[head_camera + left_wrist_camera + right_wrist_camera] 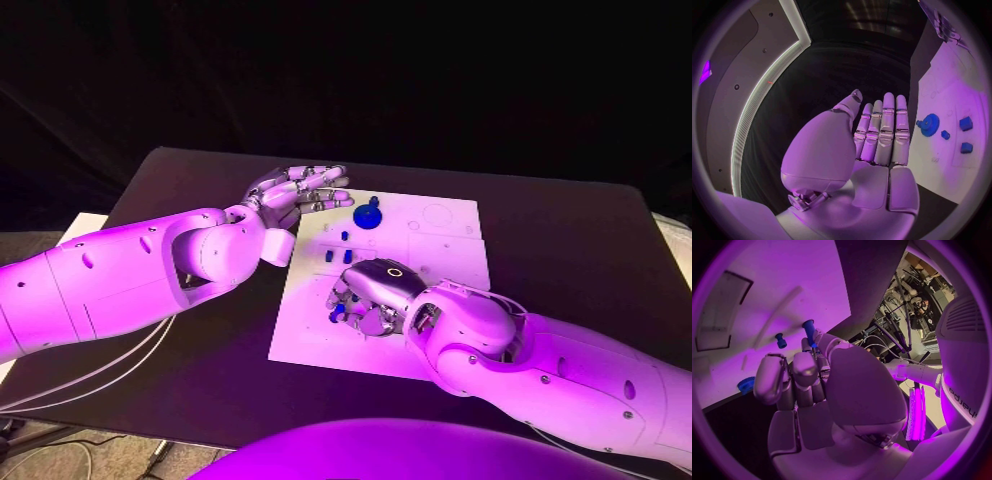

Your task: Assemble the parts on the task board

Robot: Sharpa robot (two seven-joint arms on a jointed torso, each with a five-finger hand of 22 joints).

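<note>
The white task board [433, 250] lies mid-table. A blue gear [369, 215] stands near its far left part, also seen as the gear [928, 124] beside small blue blocks [966, 123]. Small blue pieces [346, 238] lie nearer on the board. My left hand [296, 195] hovers at the board's far left corner, fingers straight, holding nothing. My right hand [372, 295] is curled down over the board's left middle. In the right wrist view its fingers [811, 367] pinch a blue peg [809, 329]; a second peg [780, 340] stands on the board beside it.
The black table [577, 230] extends well past the board to the left and right. White cables [87, 375] hang off the near left edge. The board's right half [447, 220] carries only printed outlines.
</note>
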